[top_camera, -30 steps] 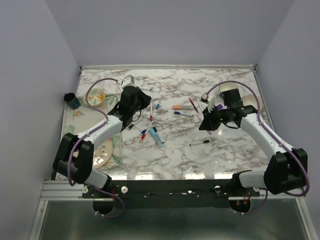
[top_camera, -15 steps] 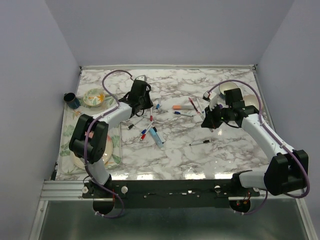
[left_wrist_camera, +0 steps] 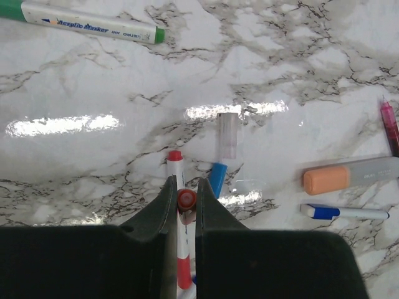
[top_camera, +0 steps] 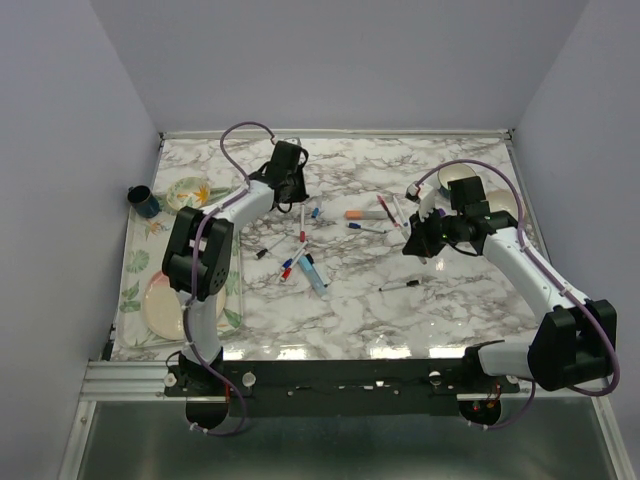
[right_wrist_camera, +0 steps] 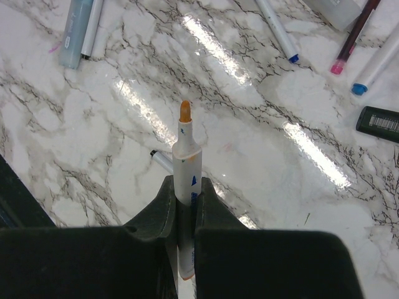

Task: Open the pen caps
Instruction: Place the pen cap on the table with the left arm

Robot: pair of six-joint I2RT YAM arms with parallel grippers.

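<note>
Left wrist view: the left tool point(left_wrist_camera: 186, 187) has its jaws pressed together on a small red cap point(left_wrist_camera: 186, 199), seen end-on and held off the bench. Under it a white pen with a red tip point(left_wrist_camera: 175, 156) lies flat. Just right of that, a blue cap point(left_wrist_camera: 217, 177) touches a clear cap point(left_wrist_camera: 228, 134). An orange highlighter point(left_wrist_camera: 349, 176) lies further right and a green marker point(left_wrist_camera: 87, 22) top left. The top view shows none of this grip; there the left arm's wrist covers the tool.

Right wrist view: the right tool point(right_wrist_camera: 185, 187) is clamped on an orange-tipped marker point(right_wrist_camera: 186, 159), uncapped, tip pointing away from the wrist. A light blue pen point(right_wrist_camera: 78, 31) lies top left. There is a black piece point(right_wrist_camera: 381, 119) at the right edge; can't tell what it is.

Top view only: pens and loose caps are scattered mid-bench between the arms. The bench point(top_camera: 450, 320) is white marble with grey veins and glossy glare. A leaf-print mat point(top_camera: 130, 290) with plates sits at the left edge, a dark cup point(top_camera: 142, 200) near it, and bowls point(top_camera: 462, 180) far right. Plain lilac walls point(top_camera: 330, 60) stand on three sides.
</note>
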